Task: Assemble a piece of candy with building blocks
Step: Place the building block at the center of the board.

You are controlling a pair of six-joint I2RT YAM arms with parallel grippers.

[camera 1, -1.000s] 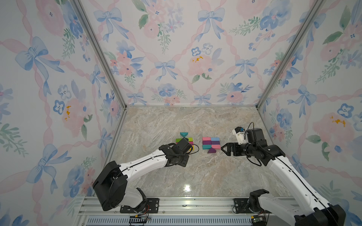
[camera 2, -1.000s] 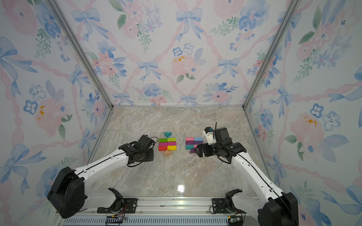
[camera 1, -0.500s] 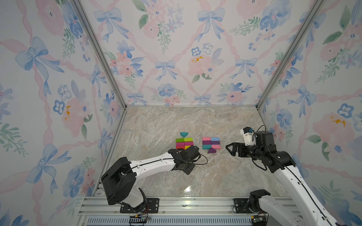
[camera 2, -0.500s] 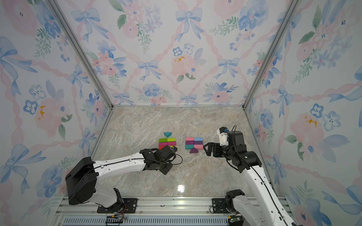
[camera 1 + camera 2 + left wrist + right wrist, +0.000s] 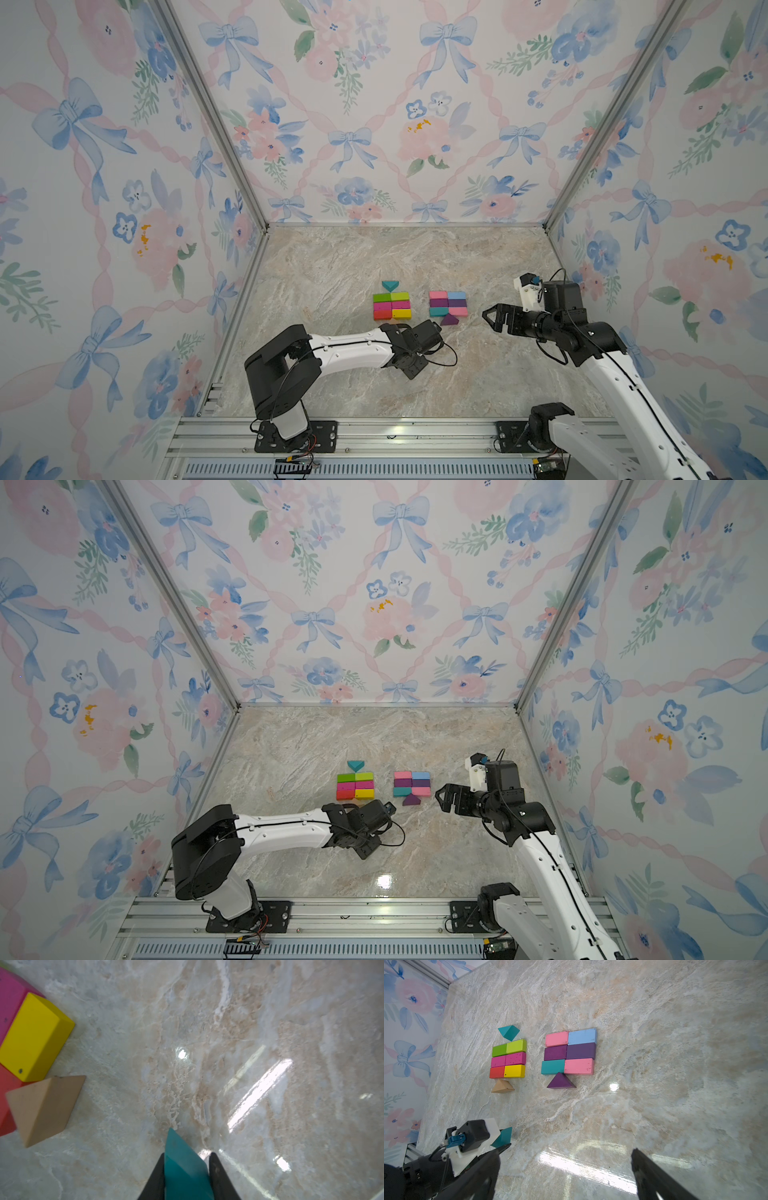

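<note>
While my left end effector (image 5: 188,1154) is clamped on a teal wedge (image 5: 185,1169), the green-to-yellow candy (image 5: 391,305) just beside it looks finished — tan wedge (image 5: 502,1086) at one end, second teal wedge (image 5: 508,1032) at the other. Farther off, the pink-and-purple candy (image 5: 447,303) has only its purple wedge (image 5: 449,319); I judge its bare far end awaits the held piece. My right end effector (image 5: 572,1147) gapes wide and empty, near that candy.
</note>
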